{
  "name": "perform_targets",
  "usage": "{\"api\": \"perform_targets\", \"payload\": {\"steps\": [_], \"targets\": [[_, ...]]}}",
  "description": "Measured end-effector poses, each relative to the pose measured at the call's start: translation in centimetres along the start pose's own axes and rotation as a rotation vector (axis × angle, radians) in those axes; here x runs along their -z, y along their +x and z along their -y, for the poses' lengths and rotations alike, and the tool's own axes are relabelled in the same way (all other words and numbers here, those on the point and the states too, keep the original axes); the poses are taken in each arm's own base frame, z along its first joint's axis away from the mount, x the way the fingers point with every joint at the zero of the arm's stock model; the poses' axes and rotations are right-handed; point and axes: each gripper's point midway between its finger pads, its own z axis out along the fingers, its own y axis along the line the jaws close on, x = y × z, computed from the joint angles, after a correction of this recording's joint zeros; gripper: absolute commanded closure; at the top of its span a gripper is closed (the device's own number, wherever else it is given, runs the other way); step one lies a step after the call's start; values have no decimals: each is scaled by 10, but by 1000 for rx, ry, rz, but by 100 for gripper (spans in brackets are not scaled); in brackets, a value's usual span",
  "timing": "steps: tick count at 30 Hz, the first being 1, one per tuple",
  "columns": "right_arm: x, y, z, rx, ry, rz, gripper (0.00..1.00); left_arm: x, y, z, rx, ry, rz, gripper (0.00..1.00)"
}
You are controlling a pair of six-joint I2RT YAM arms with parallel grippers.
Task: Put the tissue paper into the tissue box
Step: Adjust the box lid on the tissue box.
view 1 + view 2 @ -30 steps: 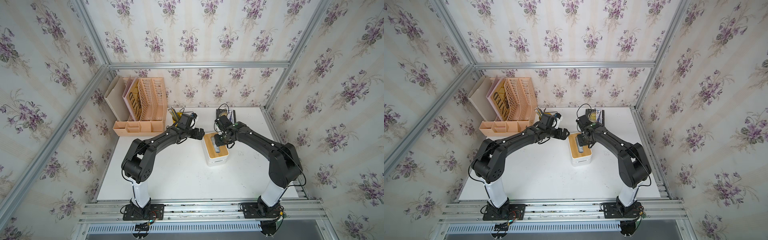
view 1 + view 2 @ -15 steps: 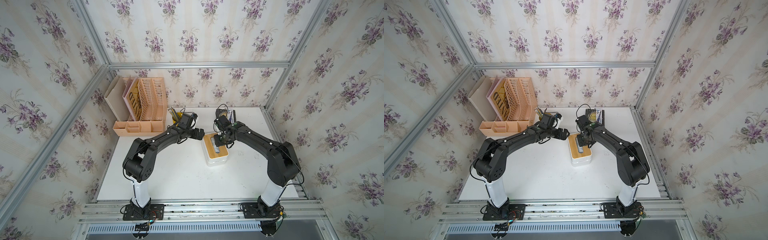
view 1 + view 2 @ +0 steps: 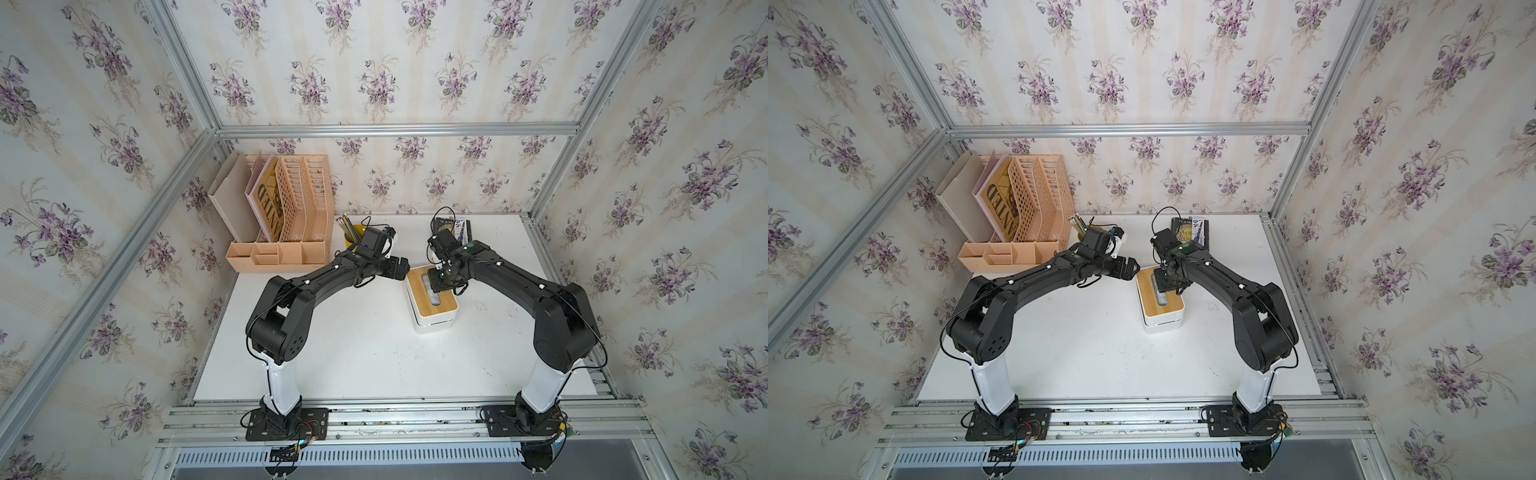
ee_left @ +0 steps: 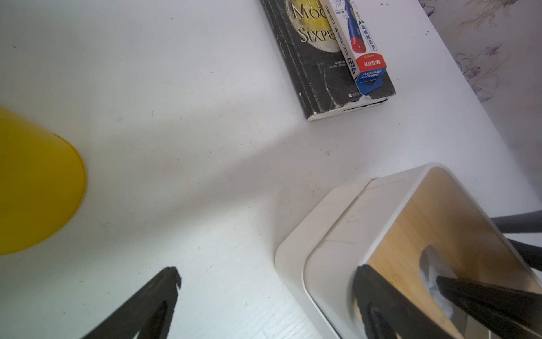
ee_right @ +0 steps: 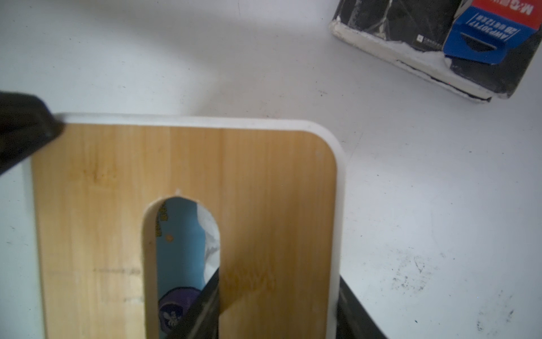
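The tissue box [image 3: 432, 305] [image 3: 1163, 309] stands mid-table in both top views, a white tub [image 4: 296, 255] under a bamboo lid [image 5: 264, 182]. Through the lid's slot the tissue paper [image 5: 179, 249] shows inside: a light-blue pack with a dark round logo and crumpled white tissue. My right gripper [image 3: 442, 282] [image 5: 277, 293] is shut on the lid, one finger down in the slot and the other outside the white rim. My left gripper [image 3: 399, 268] [image 4: 268, 273] is open at the box's far left corner. One of its fingers [image 5: 23, 126] lies at the lid's corner.
A yellow pencil cup [image 3: 352, 237] [image 4: 35, 187] stands behind the left gripper. A dark book [image 3: 453, 226] [image 4: 331, 73] carrying a red-blue-white packet [image 4: 357, 38] lies at the back behind the box. A peach file organiser [image 3: 282, 224] fills the back left corner.
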Motion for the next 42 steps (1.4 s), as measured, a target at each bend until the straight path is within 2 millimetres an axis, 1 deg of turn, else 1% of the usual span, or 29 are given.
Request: {"api": "perform_targets", "payload": {"steps": [8, 20, 26, 30, 32, 42], "targets": [[-12, 5, -1, 0, -7, -17, 76, -4, 10, -4, 6, -17, -41, 4], [-20, 7, -1, -2, -11, -9, 76, -8, 12, -6, 9, -22, -58, 4], [-13, 5, -1, -9, -19, 30, 77, -6, 14, -5, 10, -20, -61, 4], [0, 3, 0, -14, -18, 62, 78, -3, 4, -1, 5, -1, -26, 4], [2, 2, 1, -20, -16, 69, 77, -3, 1, 0, 3, 4, -15, 4], [-11, 8, 0, -32, -25, 66, 77, -3, 7, -3, 4, -10, -34, 4]]}}
